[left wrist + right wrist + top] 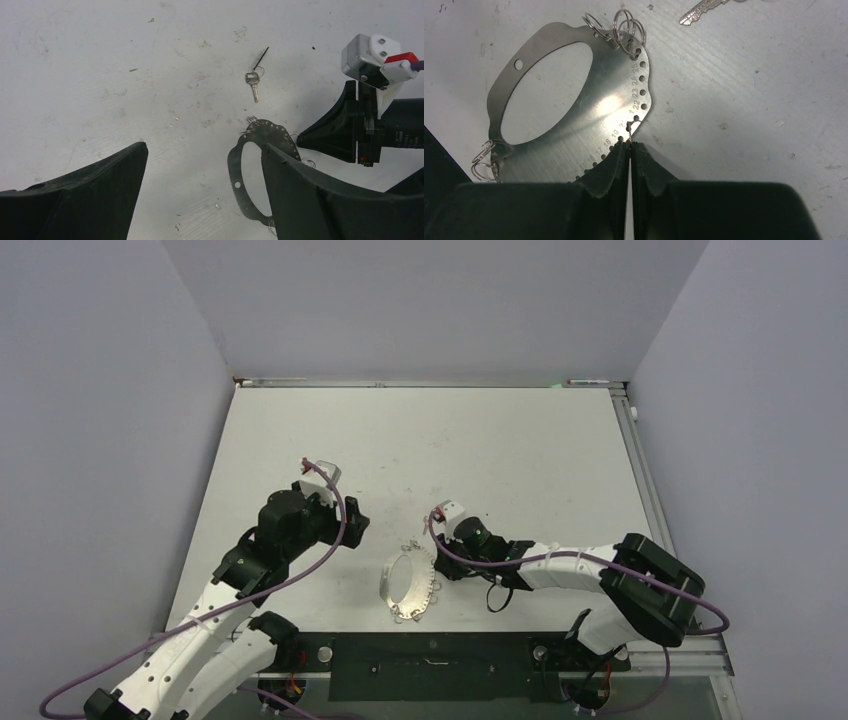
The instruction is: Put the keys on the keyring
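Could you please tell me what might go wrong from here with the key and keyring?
1. The right claw pinches only a thin loop on the rim of the keyring, so it might slip free or let the keyring swing.
2. The key lies flat on the table, apart from the keyring; the open left claw may push it along instead of gripping it.

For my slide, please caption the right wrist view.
Right gripper, jaws shut, pinches a small loop on the keyring rim; key lies beyond.
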`<action>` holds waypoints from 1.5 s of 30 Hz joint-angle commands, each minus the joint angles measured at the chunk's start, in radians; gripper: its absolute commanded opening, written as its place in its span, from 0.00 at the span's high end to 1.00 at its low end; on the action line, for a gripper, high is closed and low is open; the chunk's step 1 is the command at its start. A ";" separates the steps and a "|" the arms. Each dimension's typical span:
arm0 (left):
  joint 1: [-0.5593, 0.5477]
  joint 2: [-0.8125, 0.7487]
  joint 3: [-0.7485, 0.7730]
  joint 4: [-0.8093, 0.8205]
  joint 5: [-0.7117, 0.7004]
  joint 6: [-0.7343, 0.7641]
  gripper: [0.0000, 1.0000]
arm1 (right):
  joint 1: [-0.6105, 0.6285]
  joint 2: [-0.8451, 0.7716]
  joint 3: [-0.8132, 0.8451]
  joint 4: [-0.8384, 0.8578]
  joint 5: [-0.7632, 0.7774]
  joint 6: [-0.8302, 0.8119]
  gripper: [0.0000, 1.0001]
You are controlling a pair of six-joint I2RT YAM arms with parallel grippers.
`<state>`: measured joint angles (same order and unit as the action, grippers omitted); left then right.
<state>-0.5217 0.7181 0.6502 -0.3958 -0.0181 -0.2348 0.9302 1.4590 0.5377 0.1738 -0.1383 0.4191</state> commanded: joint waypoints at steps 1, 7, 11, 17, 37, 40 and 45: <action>0.005 -0.051 -0.001 0.121 0.133 0.023 0.20 | -0.001 -0.081 0.047 -0.018 -0.039 -0.094 0.95; 0.006 -0.185 -0.101 0.321 0.329 0.017 0.21 | 0.002 -0.154 0.126 -0.101 -0.074 -0.170 0.95; 0.005 -0.263 -0.177 0.480 0.516 0.043 0.21 | 0.016 -0.203 0.197 -0.168 -0.123 -0.247 0.95; 0.000 -0.291 -0.217 0.561 0.718 0.135 0.32 | 0.043 -0.275 0.334 -0.343 -0.150 -0.389 0.95; -0.063 -0.131 -0.148 0.580 0.907 0.278 0.71 | 0.161 -0.306 0.626 -0.686 -0.262 -0.614 0.95; -0.068 -0.126 -0.159 0.596 0.912 0.269 0.73 | 0.169 -0.303 0.635 -0.699 -0.263 -0.618 0.95; -0.079 -0.118 -0.181 0.653 0.919 0.241 0.72 | 0.179 -0.290 0.654 -0.718 -0.264 -0.629 0.95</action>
<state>-0.5896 0.5945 0.4610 0.1555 0.8661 0.0166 1.0962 1.1797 1.1297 -0.5541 -0.3843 -0.1833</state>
